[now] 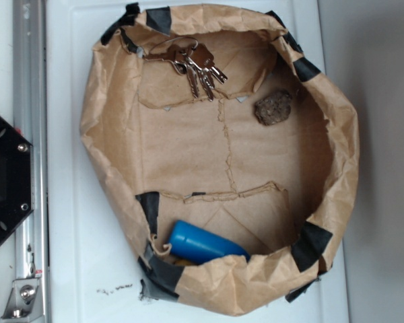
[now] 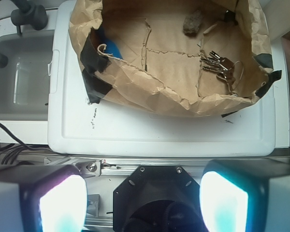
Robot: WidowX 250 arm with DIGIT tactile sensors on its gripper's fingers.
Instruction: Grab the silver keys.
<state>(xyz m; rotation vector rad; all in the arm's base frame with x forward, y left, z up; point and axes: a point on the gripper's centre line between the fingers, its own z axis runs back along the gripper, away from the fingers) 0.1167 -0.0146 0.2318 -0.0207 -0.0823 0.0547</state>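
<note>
The silver keys lie on the floor of a brown paper bag with rolled-down walls, at its top edge in the exterior view. In the wrist view the silver keys rest at the right of the bag, on a thin wire ring. My gripper hangs well away from the bag, above the robot's black base, and does not appear in the exterior view. Its two fingers stand far apart with nothing between them.
A rough brown rock-like lump sits right of the keys. A blue cup lies on its side at the bag's lower edge. The bag rests on a white lid. The black base and a metal rail stand at the left.
</note>
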